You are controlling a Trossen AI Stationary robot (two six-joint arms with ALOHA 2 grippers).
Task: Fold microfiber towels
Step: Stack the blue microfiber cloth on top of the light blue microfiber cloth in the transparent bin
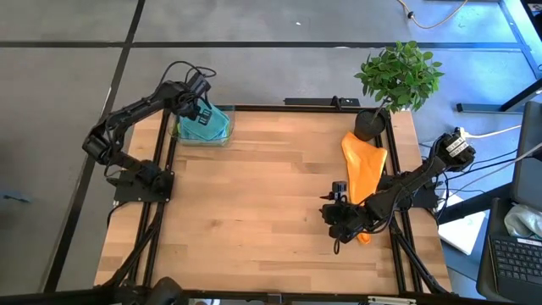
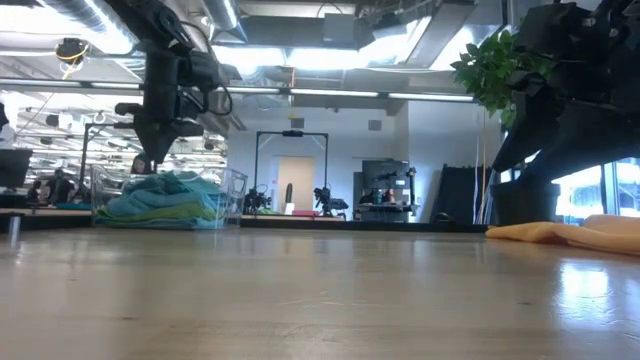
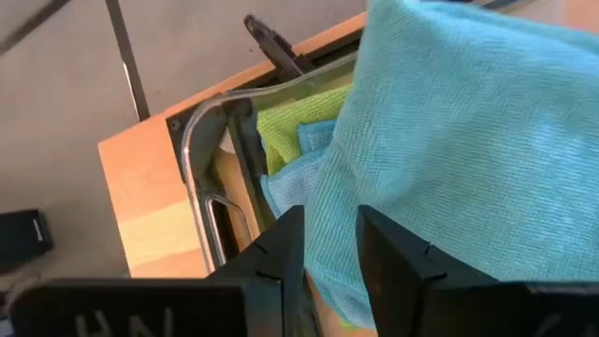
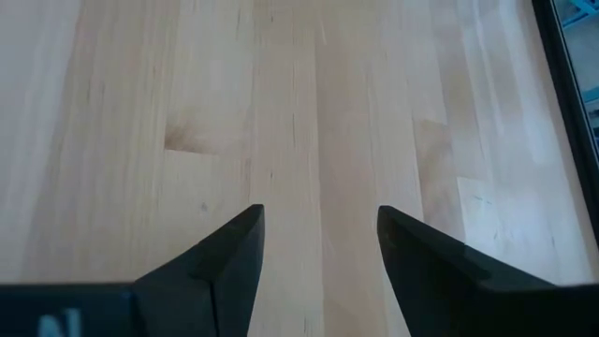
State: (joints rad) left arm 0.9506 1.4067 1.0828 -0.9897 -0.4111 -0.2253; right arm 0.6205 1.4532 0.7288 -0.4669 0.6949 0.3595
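Observation:
A clear bin stands at the table's far left corner. It holds a teal towel on top of a lime green one and a light blue one. My left gripper hangs over the bin, pointing steeply down. Its fingers are a little apart, one on each side of the teal towel's hanging edge. An orange towel lies crumpled along the table's right side. My right gripper stands open over bare wood beside the orange towel's near end, with nothing between its fingers. My left gripper has the teal towel's lower edge in the gap between its fingers, which come at it from above. I cannot tell whether the fingers touch the cloth. The towel drapes over the other towels in the bin.
A potted plant stands at the far right corner, its pot beside the orange towel's far end. The table's middle and near left show bare wood. The right arm lies partly over the orange towel.

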